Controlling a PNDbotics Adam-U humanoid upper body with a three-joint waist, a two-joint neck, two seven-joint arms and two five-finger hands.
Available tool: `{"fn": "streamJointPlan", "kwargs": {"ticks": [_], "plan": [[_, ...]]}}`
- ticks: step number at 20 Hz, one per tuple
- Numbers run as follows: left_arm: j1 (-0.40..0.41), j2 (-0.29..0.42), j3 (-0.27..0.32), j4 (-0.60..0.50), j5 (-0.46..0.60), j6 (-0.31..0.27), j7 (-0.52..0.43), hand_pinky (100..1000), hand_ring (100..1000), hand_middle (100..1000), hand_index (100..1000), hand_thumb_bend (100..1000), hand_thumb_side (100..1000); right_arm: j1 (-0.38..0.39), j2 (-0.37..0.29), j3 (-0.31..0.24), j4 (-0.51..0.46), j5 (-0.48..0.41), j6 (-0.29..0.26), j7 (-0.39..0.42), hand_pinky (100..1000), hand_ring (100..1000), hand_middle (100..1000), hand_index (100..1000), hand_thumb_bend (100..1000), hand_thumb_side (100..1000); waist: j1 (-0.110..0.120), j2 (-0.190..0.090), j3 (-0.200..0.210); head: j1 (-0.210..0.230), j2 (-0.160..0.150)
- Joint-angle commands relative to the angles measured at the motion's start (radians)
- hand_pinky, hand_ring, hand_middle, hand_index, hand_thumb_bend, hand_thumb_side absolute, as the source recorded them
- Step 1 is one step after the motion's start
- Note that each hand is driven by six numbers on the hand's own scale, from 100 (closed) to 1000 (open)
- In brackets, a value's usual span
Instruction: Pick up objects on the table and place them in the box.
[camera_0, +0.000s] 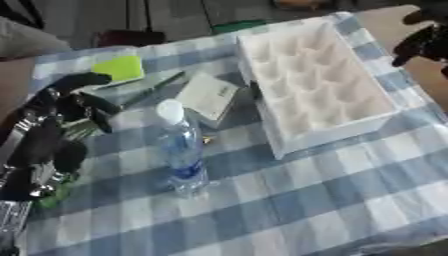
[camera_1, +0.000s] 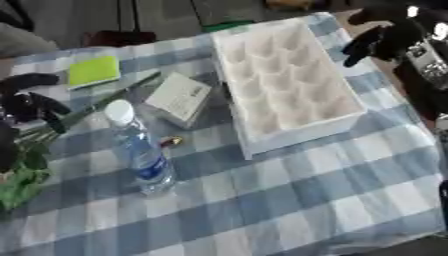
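In the left eye view we see the counter (camera_0: 289, 200) under a blue and white checked cloth. The white box (camera_0: 317, 85) lies at the far right, its inside moulded into rows of hollows, all bare. A clear water bottle (camera_0: 182, 150) with a white cap and a blue label stands upright near the middle, left of the box and apart from it. Just beyond the bottle lies a small white carton (camera_0: 207, 96), close against the box's left wall. Farther left, a yellow-green pad (camera_0: 119, 68) sits at the far edge, and a dark pen-like stick (camera_0: 150, 86) lies aslant between pad and carton. Our left hand (camera_0: 61, 107) hangs at the left side, its dark fingers (camera_0: 83, 80) curled and holding nothing; the bottle stands to their right, well clear of them. Our right hand (camera_0: 418, 42) shows only at the far right corner.

In the right eye view the right hand (camera_1: 385, 35) is plainer: it hovers beyond the box's far right corner, its fingers (camera_1: 360, 47) bent downward and open, holding nothing, with the box's rim just below and to the left. Something small, red and yellow, (camera_1: 171, 141) lies on the cloth between bottle and box. Green leafy stuff (camera_1: 22, 182) lies at the near left edge.
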Motion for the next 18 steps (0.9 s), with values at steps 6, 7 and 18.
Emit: {"fn": "streamJointPlan", "kwargs": {"ticks": [6, 7, 18], "plan": [[-0.026, 0.045, -0.021, -0.022, -0.070, 0.003, 0.037, 527, 703, 844, 945, 478, 621, -0.011, -0.015, -0.004, -0.008, -0.007, -0.003, 0.004, 563, 627, 743, 808, 100, 673, -0.005, -0.015, 0.002, 0.001, -0.007], [-0.030, 0.047, -0.030, -0.022, -0.080, 0.010, 0.044, 527, 707, 845, 950, 478, 626, -0.012, -0.015, -0.004, -0.008, -0.007, -0.003, 0.004, 563, 627, 743, 809, 100, 673, -0.005, -0.015, 0.001, 0.002, -0.007], [-0.097, 0.070, -0.128, 0.048, -0.226, 0.039, 0.085, 561, 735, 859, 973, 497, 632, -0.013, -0.014, 0.000, -0.009, -0.008, -0.003, 0.008, 563, 627, 742, 809, 100, 675, -0.003, -0.015, -0.009, 0.008, -0.004]]}}
